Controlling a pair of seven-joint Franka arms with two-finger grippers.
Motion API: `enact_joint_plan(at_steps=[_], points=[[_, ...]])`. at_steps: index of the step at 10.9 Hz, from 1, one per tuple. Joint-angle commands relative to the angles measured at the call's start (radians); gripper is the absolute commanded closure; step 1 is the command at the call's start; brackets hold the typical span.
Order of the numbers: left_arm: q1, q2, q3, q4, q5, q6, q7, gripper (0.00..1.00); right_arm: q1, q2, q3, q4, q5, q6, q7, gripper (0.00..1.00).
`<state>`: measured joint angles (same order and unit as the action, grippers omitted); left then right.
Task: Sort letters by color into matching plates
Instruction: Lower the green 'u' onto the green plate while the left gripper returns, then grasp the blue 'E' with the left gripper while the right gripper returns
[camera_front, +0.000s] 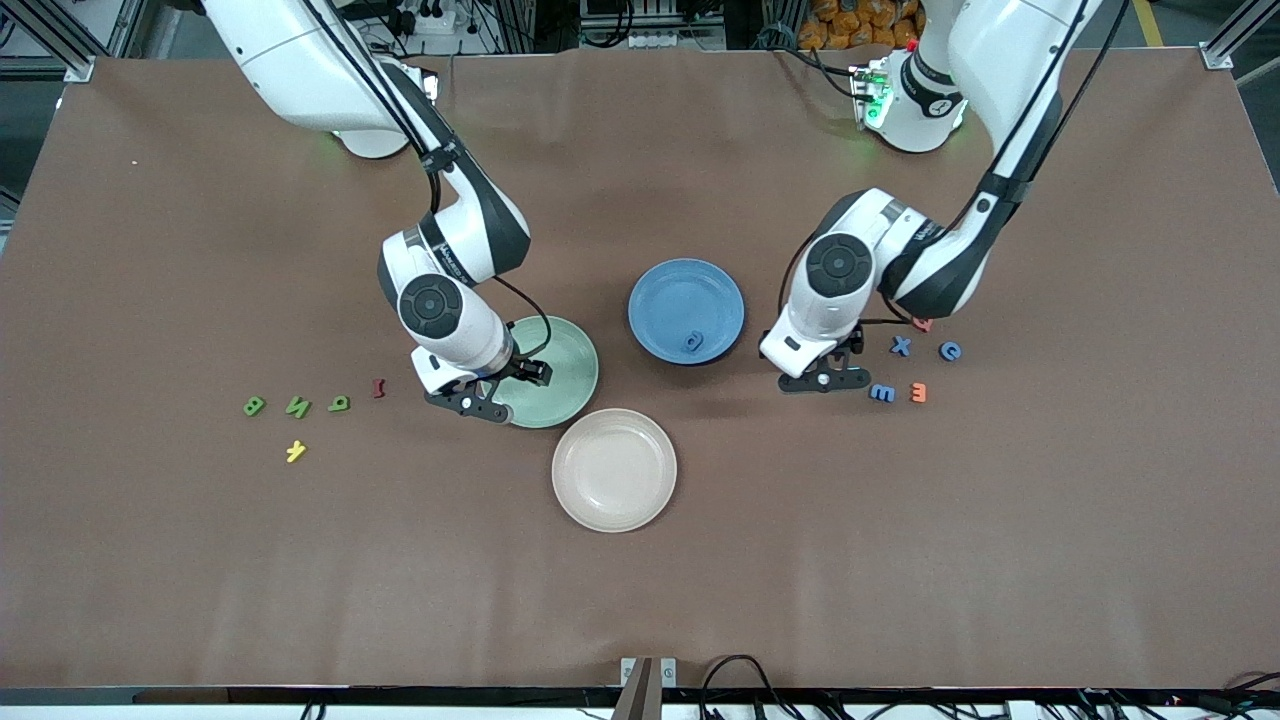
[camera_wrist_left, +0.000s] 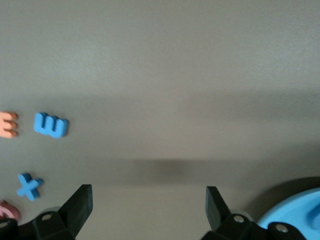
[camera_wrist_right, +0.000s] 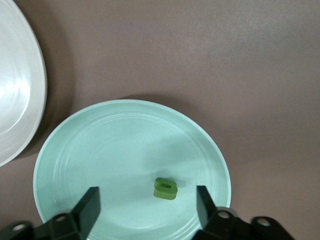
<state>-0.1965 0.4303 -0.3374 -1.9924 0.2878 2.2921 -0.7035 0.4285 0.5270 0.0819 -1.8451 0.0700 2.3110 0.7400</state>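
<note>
Right gripper (camera_wrist_right: 145, 202) over the mint green plate (camera_wrist_right: 90, 150), fingers spread wide, nothing held; small chunky green letter (camera_wrist_right: 166, 188) lying in the smooth, ridged plate between the fingertips. Left gripper (camera_wrist_left: 149, 202) wide open and empty over bare brown table (camera_wrist_left: 165, 75), blue letters (camera_wrist_left: 50, 124) beside it, glossy blue plate (camera_wrist_left: 295, 215) near.

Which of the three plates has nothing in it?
The beige plate, nearest the front camera. The green plate holds a green letter; the blue plate holds a blue letter.
</note>
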Motion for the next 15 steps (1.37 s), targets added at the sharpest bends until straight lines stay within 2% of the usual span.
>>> enact_joint_plan(at_steps=[1, 4, 7, 9, 15], points=[[0.115, -0.064, -0.014, -0.149, 0.022, 0.175, 0.189, 0.00, -0.007, -0.021, -0.005, -0.009, -0.012, -0.005, 0.009, 0.00], [0.138, -0.062, -0.012, -0.183, 0.027, 0.227, 0.230, 0.00, -0.060, -0.028, -0.014, -0.011, -0.015, -0.025, -0.091, 0.00], [0.198, -0.050, -0.012, -0.212, 0.112, 0.300, 0.269, 0.00, -0.135, -0.042, -0.039, -0.011, -0.015, -0.053, -0.197, 0.00], [0.253, -0.036, -0.015, -0.218, 0.113, 0.336, 0.346, 0.00, -0.175, -0.041, -0.051, -0.014, -0.018, -0.055, -0.226, 0.00], [0.282, -0.006, -0.017, -0.220, 0.113, 0.386, 0.403, 0.00, -0.333, -0.027, -0.074, -0.011, -0.042, -0.041, -0.364, 0.00]])
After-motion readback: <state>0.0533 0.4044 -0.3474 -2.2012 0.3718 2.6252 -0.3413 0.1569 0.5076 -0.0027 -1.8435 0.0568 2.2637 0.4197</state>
